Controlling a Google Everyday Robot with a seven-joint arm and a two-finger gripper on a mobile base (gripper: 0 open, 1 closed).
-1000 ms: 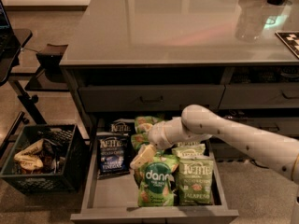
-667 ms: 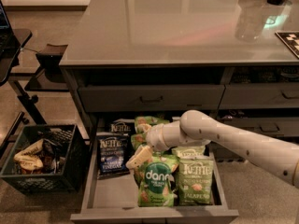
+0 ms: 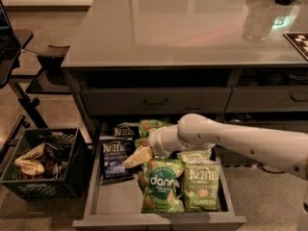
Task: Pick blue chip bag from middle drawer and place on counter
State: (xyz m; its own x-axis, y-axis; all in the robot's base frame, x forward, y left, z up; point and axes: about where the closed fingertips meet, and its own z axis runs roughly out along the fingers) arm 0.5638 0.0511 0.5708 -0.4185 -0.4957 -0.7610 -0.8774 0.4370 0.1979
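**Drawer station, contents as you see them**

1. Counter (image 3: 183,28): glossy grey top filling the upper half of the frame, with reflections towards the upper right. A chequered board (image 3: 298,40) lies at its right edge.
2. Upper drawer (image 3: 156,101): shallow, grey, with a dark bar handle. It is closed and sits below a dark gap under the counter.
3. Middle drawer (image 3: 115,201): pulled out at the lower centre of the frame. Bare grey floor shows along its left and front.
4. Blue chip bag (image 3: 114,159): navy with white Kettle lettering. It lies flat, label up, at the left side of the middle drawer, so you will not find it on the counter.
5. Second dark Kettle bag (image 3: 126,130): just behind item 4, at the back of the drawer.
6. Green dang bag (image 3: 161,191): front centre of the drawer, touching the green Kettle bag (image 3: 201,186) on its right.
7. Further green bag (image 3: 151,126): back of the drawer, partly hidden by the arm.
8. Arm (image 3: 231,141): white, entering from the right edge and reaching leftward over the green bags.
9. Gripper (image 3: 137,157): cream-coloured, low over the drawer. Its tip points lower left at the right edge of the blue chip bag. It is open, but you cannot tell whether it touches the bag.
10. Black crate (image 3: 48,177): on the floor at the lower left, beside the drawer, holding assorted wrapped snacks.
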